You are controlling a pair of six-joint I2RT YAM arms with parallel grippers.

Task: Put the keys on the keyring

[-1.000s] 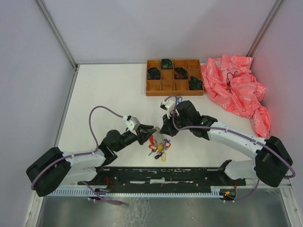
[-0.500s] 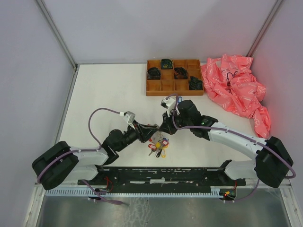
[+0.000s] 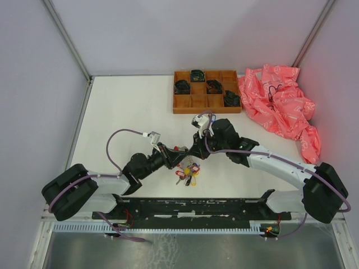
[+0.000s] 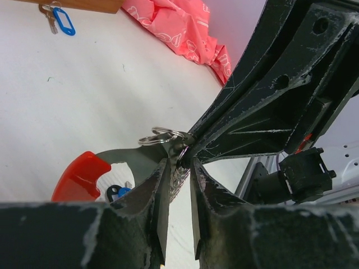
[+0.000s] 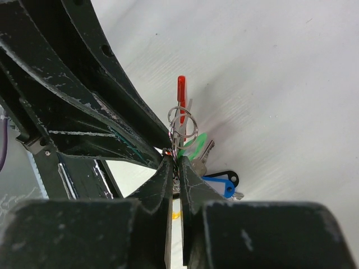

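Two pincers meet at the middle of the white surface [image 3: 123, 106]. The right pincer [image 5: 175, 162] is pressed together on the thin silvery wire keyring [image 5: 182, 124], with the small silvery keys [image 5: 205, 151] and their coloured plastic tags bunched beside it. The left pincer [image 4: 179, 168] is narrowed around silvery metal at the ring, but I cannot tell whether it pinches.

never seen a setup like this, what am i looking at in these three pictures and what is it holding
Two robot arms are bolted at the near edge of a white table. One picture looks down from above; the other two come from cameras on each wrist. On the table lie a wooden tray, crumpled pink plastic and a loose blue-tagged key. The right tool pinches the keyring, which carries coloured key tags. The left tool sits right beside it; whether it grips anything is unclear.
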